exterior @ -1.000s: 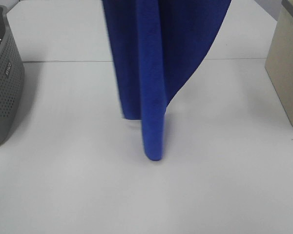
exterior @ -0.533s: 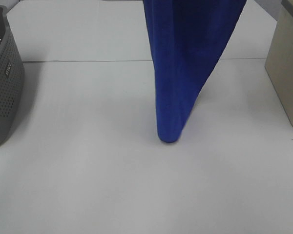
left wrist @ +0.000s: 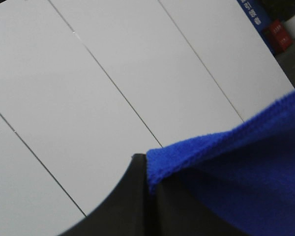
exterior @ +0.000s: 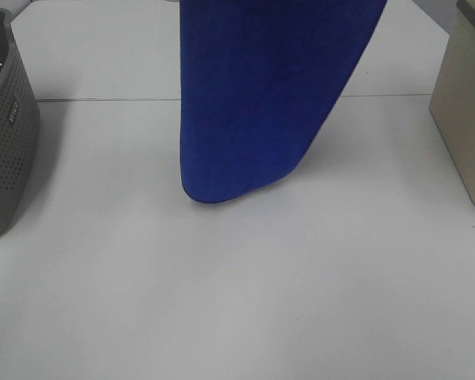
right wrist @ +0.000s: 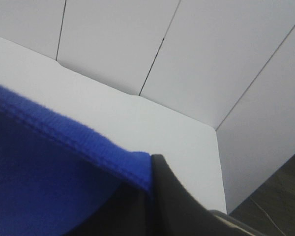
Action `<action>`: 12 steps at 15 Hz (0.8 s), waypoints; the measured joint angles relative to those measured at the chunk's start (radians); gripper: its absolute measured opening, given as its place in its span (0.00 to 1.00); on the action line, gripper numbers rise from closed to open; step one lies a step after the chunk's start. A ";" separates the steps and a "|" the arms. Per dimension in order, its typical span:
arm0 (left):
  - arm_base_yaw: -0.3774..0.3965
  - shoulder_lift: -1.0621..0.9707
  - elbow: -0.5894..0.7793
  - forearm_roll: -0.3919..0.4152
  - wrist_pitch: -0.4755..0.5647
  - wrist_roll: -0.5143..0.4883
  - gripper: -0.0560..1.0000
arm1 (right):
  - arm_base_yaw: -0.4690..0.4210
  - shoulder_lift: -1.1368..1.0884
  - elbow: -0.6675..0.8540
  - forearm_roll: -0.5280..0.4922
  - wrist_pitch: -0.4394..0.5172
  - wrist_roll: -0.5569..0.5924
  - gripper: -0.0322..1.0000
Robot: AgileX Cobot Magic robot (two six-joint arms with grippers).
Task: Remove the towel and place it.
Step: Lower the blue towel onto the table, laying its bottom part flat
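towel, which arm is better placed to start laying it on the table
Right, marginally: left tool and right tool each pinch the towel hem, but the right tool is lower, closer to the table.

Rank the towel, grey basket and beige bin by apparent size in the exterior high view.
1. towel, clearly largest.
2-3. grey perforated basket and beige bin: both cut off by frame edges, order unsure.

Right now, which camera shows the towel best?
Exterior high: it shows the towel hanging as a broad blue drape between the grey basket and the beige bin. The wrist views show only a hemmed edge, pinched in the left gripper and the right gripper.
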State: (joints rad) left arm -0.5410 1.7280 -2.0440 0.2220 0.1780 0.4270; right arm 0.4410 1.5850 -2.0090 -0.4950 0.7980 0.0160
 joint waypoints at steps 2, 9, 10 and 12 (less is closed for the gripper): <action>0.051 0.018 0.000 -0.017 -0.043 -0.065 0.05 | 0.000 0.024 0.000 0.001 -0.096 0.025 0.04; 0.115 0.142 0.000 -0.030 -0.348 -0.089 0.05 | -0.005 0.154 -0.001 -0.082 -0.375 0.083 0.04; 0.136 0.167 0.000 -0.043 -0.393 -0.089 0.05 | -0.015 0.176 -0.014 -0.087 -0.408 0.108 0.04; 0.174 0.207 0.000 -0.080 -0.455 -0.089 0.05 | -0.054 0.232 -0.067 -0.094 -0.467 0.167 0.04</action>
State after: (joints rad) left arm -0.3670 1.9350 -2.0440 0.1420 -0.2770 0.3380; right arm 0.3870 1.8170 -2.0760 -0.5890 0.3310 0.1830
